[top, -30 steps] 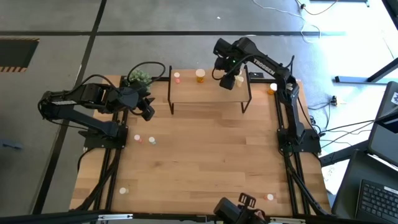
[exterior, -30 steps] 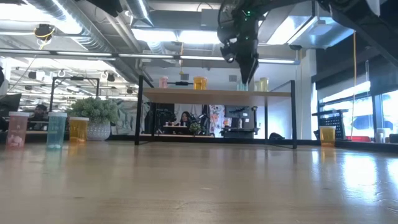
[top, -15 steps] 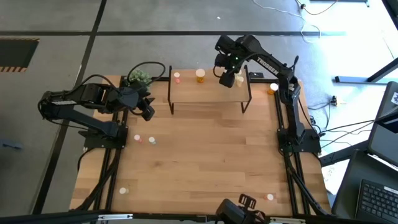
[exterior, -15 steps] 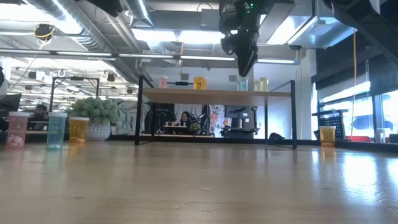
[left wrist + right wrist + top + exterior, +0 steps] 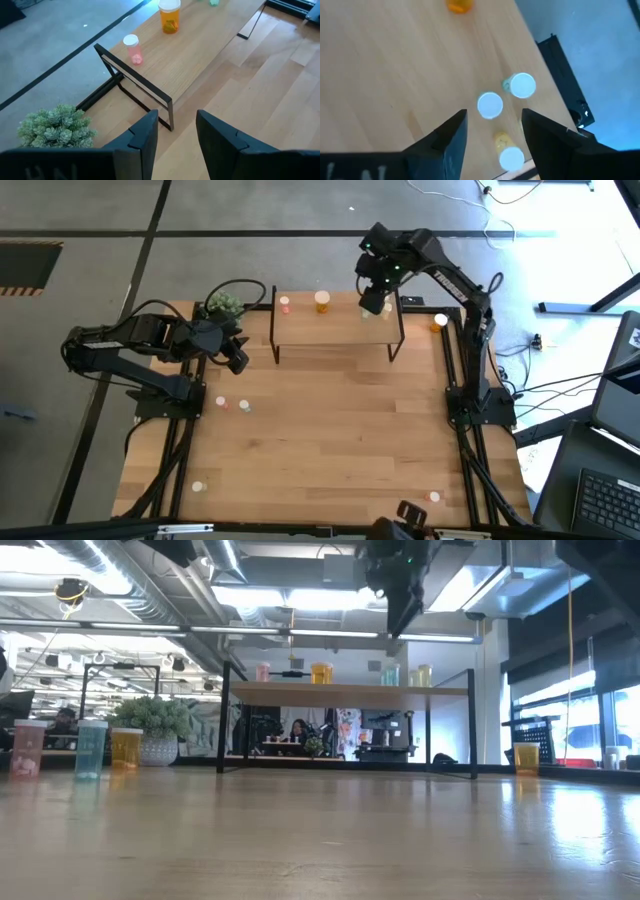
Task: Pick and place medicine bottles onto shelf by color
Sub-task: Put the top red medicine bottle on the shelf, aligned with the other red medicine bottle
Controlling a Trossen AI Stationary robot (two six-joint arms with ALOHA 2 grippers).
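The shelf [image 5: 335, 325] stands at the table's far side. On it stand a pink medicine bottle [image 5: 263, 671], an orange one [image 5: 320, 672], and at its right end two pale green ones [image 5: 391, 674] and a yellowish one [image 5: 423, 674]. My right gripper [image 5: 372, 307] hangs open well above that right end and points down. White caps [image 5: 490, 106] show below its fingers in the right wrist view. My left gripper [image 5: 237, 360] waits open at the table's left, facing the shelf's left end [image 5: 150, 95].
A spiky green plant [image 5: 224, 303] stands at the far left corner. Loose bottles stand on the table: two at the left [image 5: 232, 404], one near left [image 5: 198, 486], one near right [image 5: 434, 497], an orange one at the far right [image 5: 438, 321].
My right gripper has risen from just above the shelf's right end and shifted a little toward the table's right edge, tipping more steeply downward. Its fingers have stayed apart. The pale green bottles still stand on the shelf.
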